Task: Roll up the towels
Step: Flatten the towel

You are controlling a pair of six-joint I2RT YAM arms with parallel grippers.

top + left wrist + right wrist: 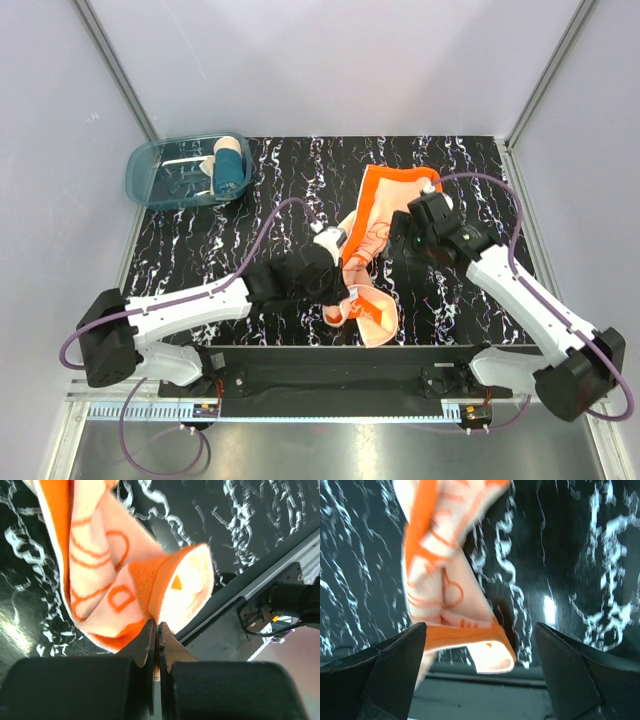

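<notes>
Left gripper (pixel 156 630) jaws pressed together, pinching a folded edge of the orange towel (pixel 100 575), which bunches directly ahead of the fingertips and trails up and left over the black marbled table (pixel 250 525).

Top external: fixed high, above and behind the left arm (pixel 190 310) and right arm (pixel 530 300). It is aimed down and forward, far enough off to frame the whole bench (pixel 200 250).

Left wrist: mounted just behind the left pincer (pixel 157 627), sighting along its fingers. It is very close to the orange towel (pixel 100 580), with the front rail (pixel 260 582) at right.

Right wrist: behind the right pincer (pixel 480 630), sighting down between its fingers, close to the bench top.

Shared by all three: the orange towel's near end and the bench strip by the front rail.
</notes>
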